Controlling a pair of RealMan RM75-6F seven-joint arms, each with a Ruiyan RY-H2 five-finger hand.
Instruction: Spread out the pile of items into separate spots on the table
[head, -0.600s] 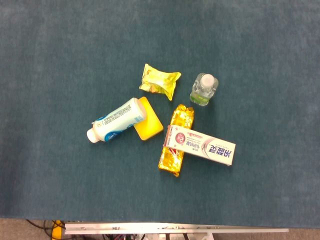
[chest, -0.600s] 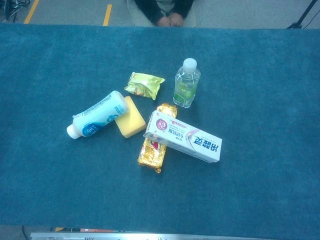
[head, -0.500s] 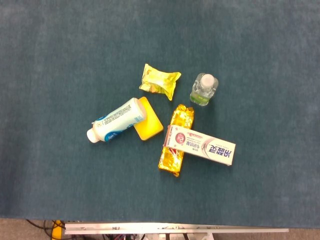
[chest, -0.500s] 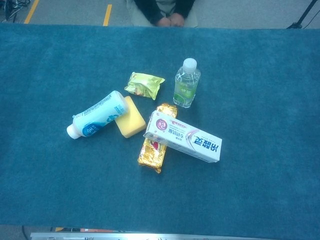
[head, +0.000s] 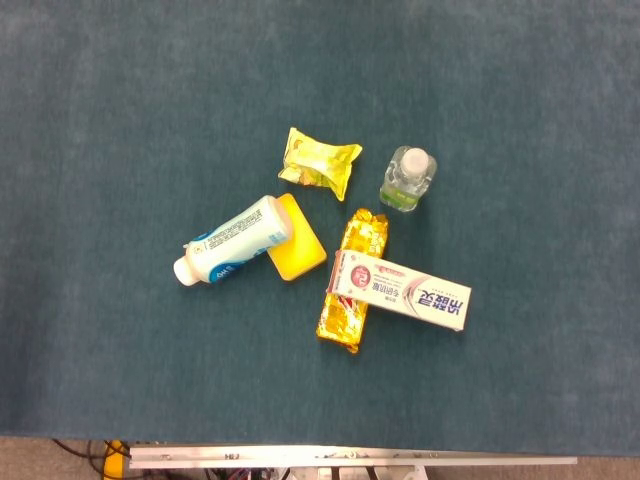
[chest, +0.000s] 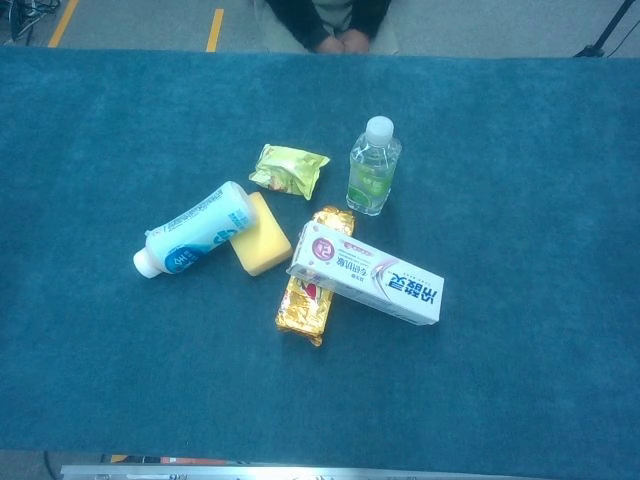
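At the middle of a blue-green table (head: 120, 120), six items lie bunched — the pile not yet spread. A toothpaste box (head: 402, 291) rests across a gold foil packet (head: 352, 300), pinning its upper half. Just left of the box, a yellow sponge (head: 296, 250) touches a white-and-blue bottle (head: 229, 241) lying on its side, cap pointing away from the box. Beyond the box stand a small clear water bottle (head: 408, 178), upright, and a crumpled yellow snack bag (head: 318, 160) beside it, neither touching the rest. Neither hand appears in either view, so the state of their fingers cannot be told. Bare cloth runs wide on every side of the pile — ample room, by the look of it, to move things outward.
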